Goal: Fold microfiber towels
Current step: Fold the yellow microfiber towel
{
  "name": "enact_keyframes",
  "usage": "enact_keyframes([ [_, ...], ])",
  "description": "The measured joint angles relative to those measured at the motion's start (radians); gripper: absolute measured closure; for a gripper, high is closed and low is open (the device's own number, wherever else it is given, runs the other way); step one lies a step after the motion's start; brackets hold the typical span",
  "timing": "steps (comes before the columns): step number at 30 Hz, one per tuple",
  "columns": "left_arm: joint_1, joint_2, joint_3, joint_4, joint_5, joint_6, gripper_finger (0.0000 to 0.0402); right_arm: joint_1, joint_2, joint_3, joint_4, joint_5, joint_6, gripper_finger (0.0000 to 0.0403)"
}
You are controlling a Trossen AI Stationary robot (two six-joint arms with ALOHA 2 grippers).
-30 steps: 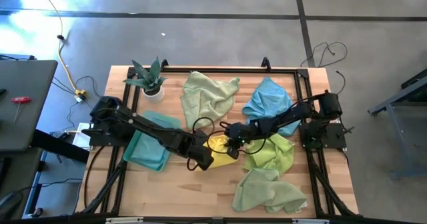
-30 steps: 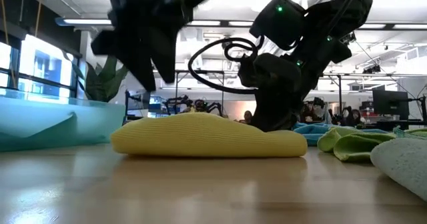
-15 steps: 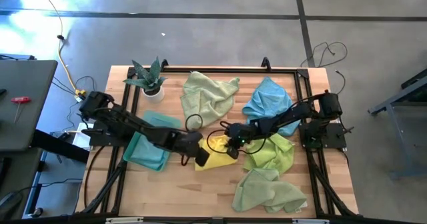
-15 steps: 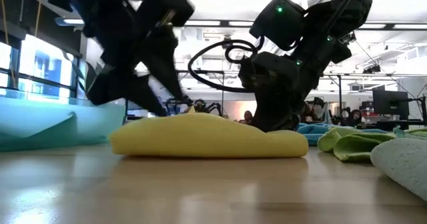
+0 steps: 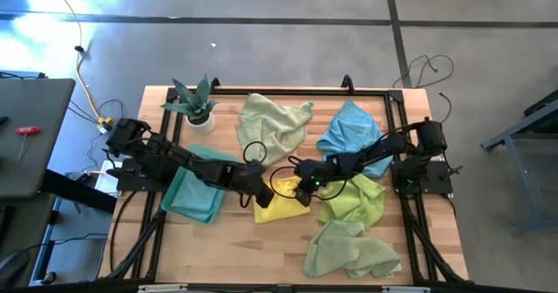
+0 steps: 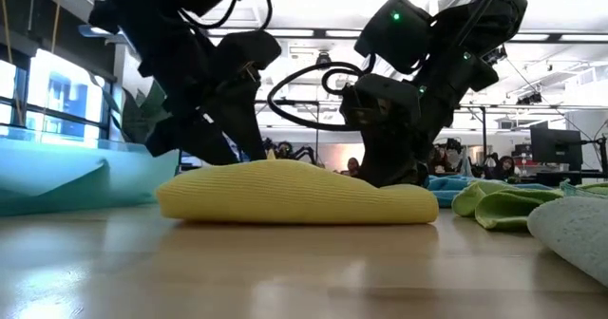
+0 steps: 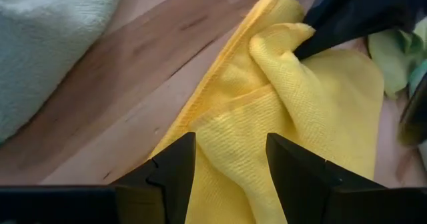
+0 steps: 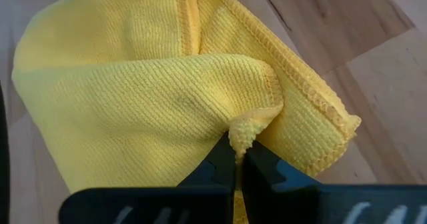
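The bright yellow towel (image 5: 283,206) lies folded over on the wood table near its middle; it shows in the low view (image 6: 294,196) as a low mound. My right gripper (image 5: 301,187) is at the towel's right far part, shut on a bunched fold. My left gripper (image 5: 255,188) is open at the towel's left side. In the left wrist view its two fingers stand apart over the yellow cloth (image 7: 233,117). I cannot tell whether they touch it. My right gripper pinches a small bunched fold of the yellow towel (image 8: 250,129) between its two shut fingers, next to the hemmed edge. The fingers come from the table's right, slanting down. The rest of the towel lies slack on the table.
A folded teal towel (image 5: 196,195) lies left of the yellow one. A pale green towel (image 5: 275,123) and a sky blue towel (image 5: 349,132) lie at the far side. Two more green towels (image 5: 353,201) (image 5: 349,251) lie at the right. A potted plant (image 5: 196,105) stands far left.
My left gripper has drawn back from the yellow towel's near left part toward the table's far side, coming down lower and tipping as it went. More of the yellow towel now shows. My right gripper and the towel have kept still.
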Motion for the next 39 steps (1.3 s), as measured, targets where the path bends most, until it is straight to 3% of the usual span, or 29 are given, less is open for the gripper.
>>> enact_keyframes([
  [5, 0.006, 0.000, 0.000, 0.028, 0.059, 0.019, 0.0229, 0.000, 0.000, 0.000, 0.001, 0.001, 0.000, 0.0402],
  [25, 0.006, 0.083, 0.001, 0.100, 0.018, -0.031, 0.0234, -0.001, 0.001, -0.001, 0.013, 0.001, -0.001, 0.0402],
  [29, 0.006, 0.085, 0.001, 0.098, 0.015, -0.025, 0.0272, -0.001, 0.002, -0.001, 0.012, 0.001, -0.002, 0.0402],
  [35, 0.004, 0.085, 0.001, 0.092, 0.013, -0.025, 0.0382, -0.001, 0.002, -0.001, 0.013, 0.001, -0.005, 0.0402],
  [39, 0.003, 0.085, 0.001, 0.091, 0.009, -0.030, 0.0391, -0.001, 0.002, -0.001, 0.013, 0.001, -0.005, 0.0402],
])
